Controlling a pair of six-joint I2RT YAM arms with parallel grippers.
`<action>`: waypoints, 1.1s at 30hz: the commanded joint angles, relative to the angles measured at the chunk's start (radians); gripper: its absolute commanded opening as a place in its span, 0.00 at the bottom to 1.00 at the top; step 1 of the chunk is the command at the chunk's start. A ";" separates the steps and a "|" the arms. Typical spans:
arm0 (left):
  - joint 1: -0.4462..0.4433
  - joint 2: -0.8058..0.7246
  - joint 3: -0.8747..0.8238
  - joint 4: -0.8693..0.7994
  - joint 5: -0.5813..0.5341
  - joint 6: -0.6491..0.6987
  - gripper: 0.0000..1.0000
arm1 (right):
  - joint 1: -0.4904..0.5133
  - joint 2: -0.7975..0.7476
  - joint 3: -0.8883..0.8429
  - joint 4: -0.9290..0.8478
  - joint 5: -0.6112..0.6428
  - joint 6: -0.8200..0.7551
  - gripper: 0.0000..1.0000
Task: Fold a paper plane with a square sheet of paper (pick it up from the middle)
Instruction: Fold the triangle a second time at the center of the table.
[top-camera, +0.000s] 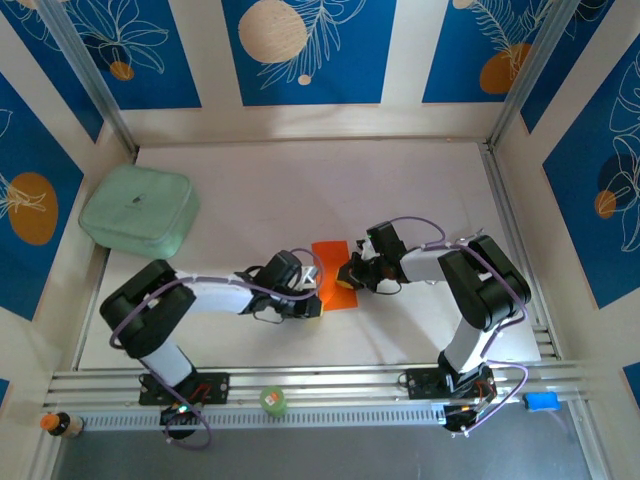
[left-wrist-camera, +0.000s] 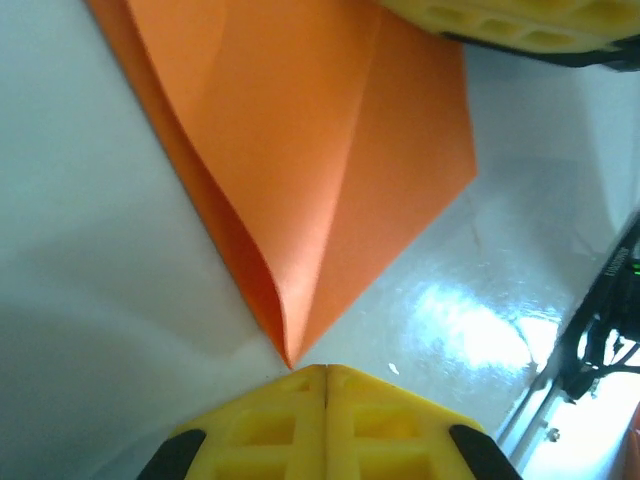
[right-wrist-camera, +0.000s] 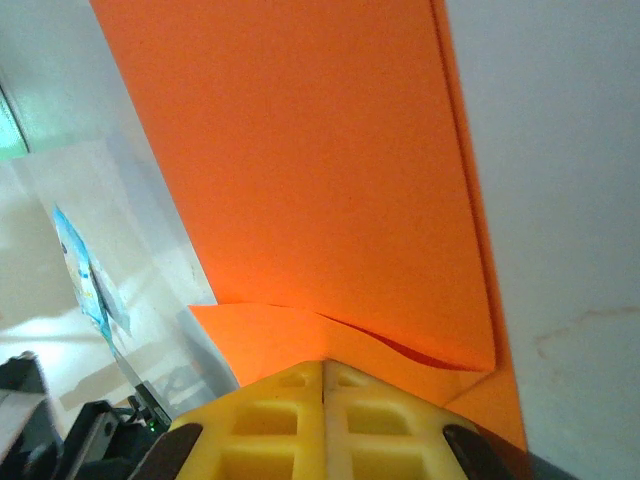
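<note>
Orange paper (left-wrist-camera: 330, 150), thin, creased, folded flaps, glossy white table (left-wrist-camera: 100, 300)

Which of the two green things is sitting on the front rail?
The small round green object, low on the metal rail. The other, the pale green cushion-like pad, is much bigger, squarish, and lies on the table at far left.

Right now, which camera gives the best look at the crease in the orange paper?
Left wrist: the orange paper shows its crease running down to the point by the shut left tool. Right wrist shows a broad face with a slightly lifted flap. Top external shows just a small patch, crease unreadable.
</note>
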 joint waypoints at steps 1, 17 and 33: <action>0.007 -0.086 0.010 0.004 -0.038 0.007 0.01 | -0.008 0.008 -0.019 -0.053 0.028 0.000 0.00; 0.045 0.167 0.181 -0.001 -0.044 0.055 0.00 | -0.006 0.004 -0.018 -0.048 0.021 0.000 0.00; 0.043 0.178 0.068 -0.026 -0.098 0.076 0.00 | 0.071 -0.051 0.046 -0.079 0.008 -0.088 0.01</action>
